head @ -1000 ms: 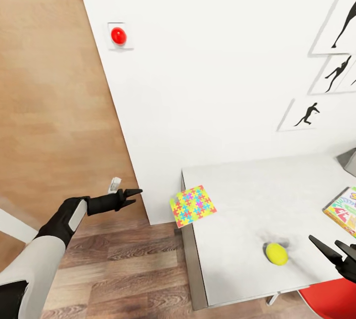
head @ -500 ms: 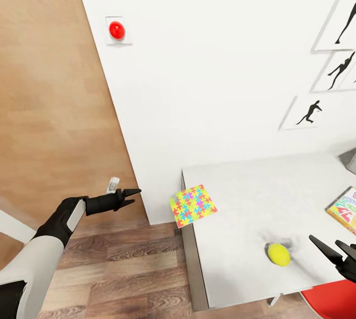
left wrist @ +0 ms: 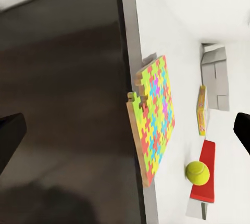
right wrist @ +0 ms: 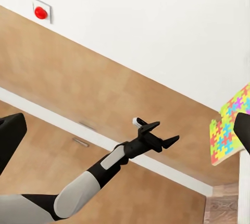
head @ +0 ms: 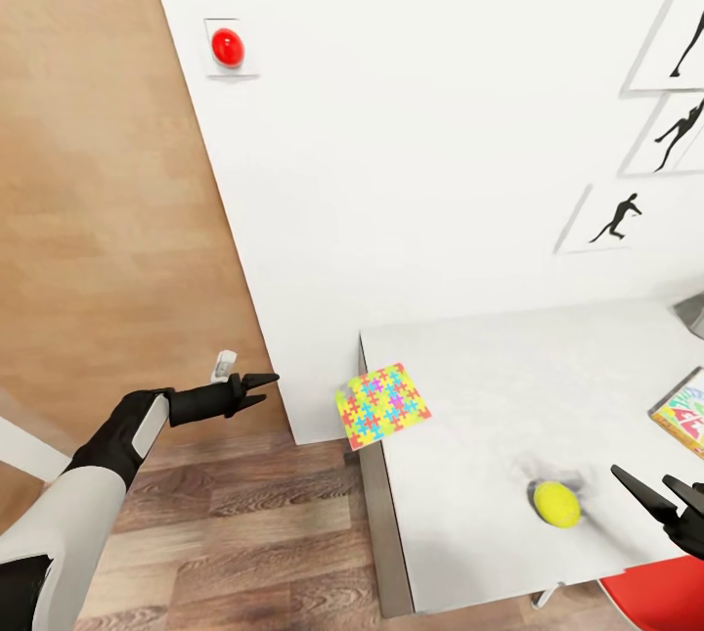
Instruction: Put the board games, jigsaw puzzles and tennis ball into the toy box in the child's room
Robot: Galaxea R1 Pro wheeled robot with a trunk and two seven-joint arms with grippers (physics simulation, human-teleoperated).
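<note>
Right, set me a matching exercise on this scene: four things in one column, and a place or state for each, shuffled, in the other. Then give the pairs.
Things:
1. multicoloured jigsaw puzzle
2. tennis ball
3. left gripper
4. red round button

Places or states:
A. high on the white wall
B. open, over the wood floor, off the table
C. hanging over the table's corner edge
D. on the tabletop near the right gripper

Pairs: 1-C, 2-D, 3-B, 4-A

White wall (head: 420,122), wood-plank floor (head: 244,533), red wall button (head: 227,46), silhouette pictures (head: 618,218)
</note>
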